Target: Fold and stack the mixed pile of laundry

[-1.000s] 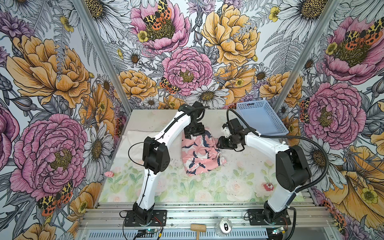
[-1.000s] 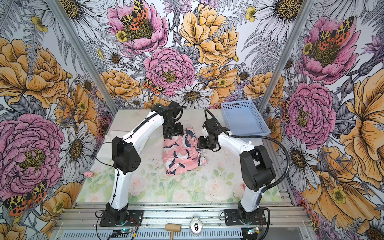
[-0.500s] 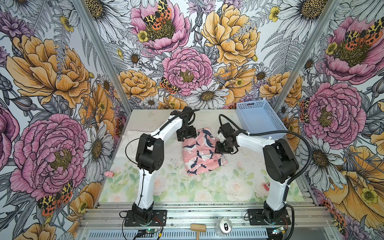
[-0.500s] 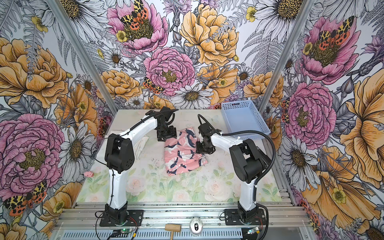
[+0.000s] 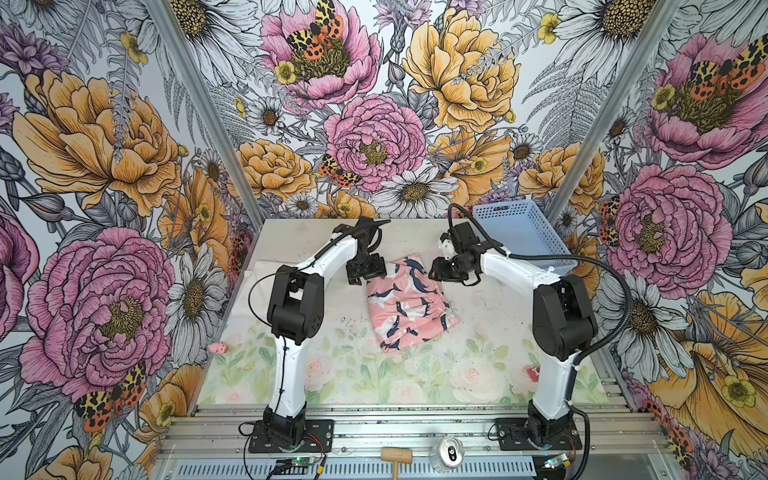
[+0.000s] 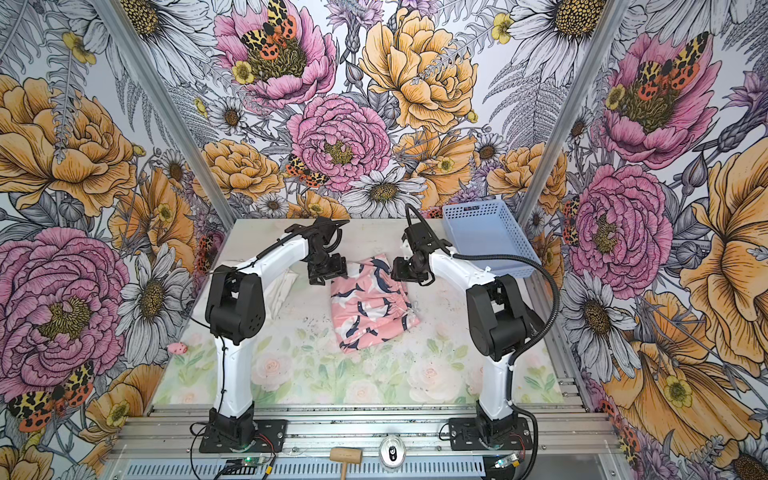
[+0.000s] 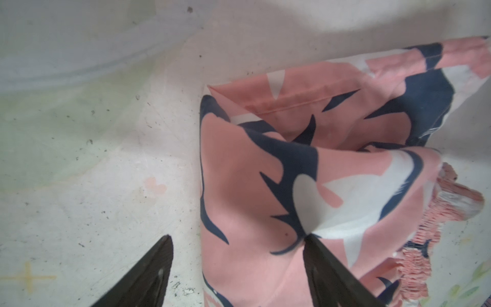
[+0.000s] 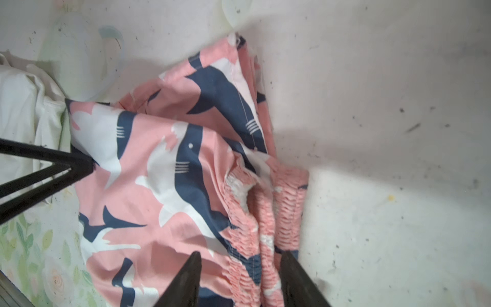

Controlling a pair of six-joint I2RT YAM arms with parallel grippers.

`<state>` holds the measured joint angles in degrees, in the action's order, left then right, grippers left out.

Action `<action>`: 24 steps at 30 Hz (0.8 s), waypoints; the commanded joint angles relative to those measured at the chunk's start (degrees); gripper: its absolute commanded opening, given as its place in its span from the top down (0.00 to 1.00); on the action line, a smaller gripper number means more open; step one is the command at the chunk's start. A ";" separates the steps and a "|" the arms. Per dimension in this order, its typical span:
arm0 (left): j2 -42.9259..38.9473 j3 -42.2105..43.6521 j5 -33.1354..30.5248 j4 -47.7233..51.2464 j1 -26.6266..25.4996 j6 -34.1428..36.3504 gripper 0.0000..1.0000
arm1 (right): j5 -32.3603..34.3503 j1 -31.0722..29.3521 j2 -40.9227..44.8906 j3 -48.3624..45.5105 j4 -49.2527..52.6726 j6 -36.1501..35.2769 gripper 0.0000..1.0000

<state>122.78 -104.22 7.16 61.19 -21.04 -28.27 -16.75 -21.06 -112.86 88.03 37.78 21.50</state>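
1. Floral-papered walls close in a pale table [image 5: 490, 316] printed with faded roses. A light blue basket [image 5: 519, 232] sits at its far right corner.
2. The pink garment [image 5: 409, 303] lies mid-table as a folded oblong. Its long axis runs from the far side toward the near edge, slanting a little to the right.
3. The white T-shirt [image 6: 284, 291] lies at the table's left side, partly behind the left arm and apart from the pink piece.
4. The left gripper [image 7: 236, 239] stands wide at the oblong's far-left corner. One finger is on the cloth's edge and the other is over bare table.
5. The right gripper [image 8: 241, 255] is at the far-right corner, jaws partly apart astride the gathered waistband [image 8: 265, 212]. Whether its tips press the cloth is hard to tell.
6. Both arms flank the far short end, so a fold would likely draw that end along the long axis toward the near edge.
7. A carry onto the shirt would go leftward, where the left arm is nearer.
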 commanded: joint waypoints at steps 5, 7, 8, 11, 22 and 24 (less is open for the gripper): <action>-1.84 0.22 1.41 -1.51 1.26 1.82 0.21 | -2.06 0.18 -6.97 5.03 0.10 -3.34 0.49; -2.04 0.64 1.37 -1.52 1.35 1.82 0.21 | -2.21 0.20 -7.60 5.18 0.02 -3.56 0.50; -2.10 0.85 1.28 -1.51 1.39 1.80 0.21 | -2.35 0.13 -7.89 5.22 -0.01 -3.64 0.50; -2.20 1.22 1.19 -1.60 1.40 1.90 0.21 | -3.27 0.04 -8.59 5.13 -0.97 -4.04 0.53; -0.05 -1.02 1.33 -1.41 2.19 3.72 0.20 | -3.00 0.23 -5.24 2.58 -2.97 -4.70 1.00; 0.34 -1.33 1.24 -1.33 2.43 3.93 0.20 | -2.95 0.36 -3.95 1.76 -3.05 -4.96 1.00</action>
<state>122.67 -103.85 7.62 60.75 -19.55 -25.93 -19.33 -20.97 -120.22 90.87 36.36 17.26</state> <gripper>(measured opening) 0.797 0.057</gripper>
